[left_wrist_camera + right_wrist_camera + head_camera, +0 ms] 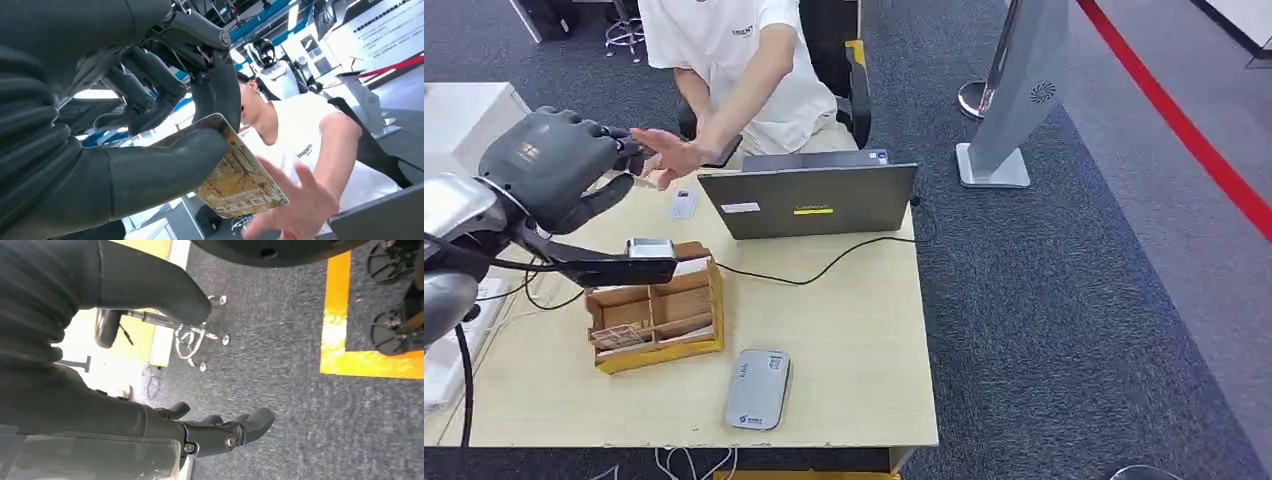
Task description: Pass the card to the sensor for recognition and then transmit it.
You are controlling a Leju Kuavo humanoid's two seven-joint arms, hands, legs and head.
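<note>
My left hand [554, 165] is raised over the table's back left corner. It pinches a card [240, 180] with a brown tree print between the thumb [160, 170] and the fingers. A seated person's open hand [669, 155] reaches to the card's far end; whether it touches the card I cannot tell. A flat grey sensor device [759, 388] lies near the table's front edge. My right hand [220, 432] hangs over the dark carpet with its fingers apart and nothing in it.
A wooden divided box [656, 315] stands on the table left of centre. A grey laptop [809, 200] stands at the back, its cable trailing across the tabletop. A small white remote-like item [684, 203] lies beside it.
</note>
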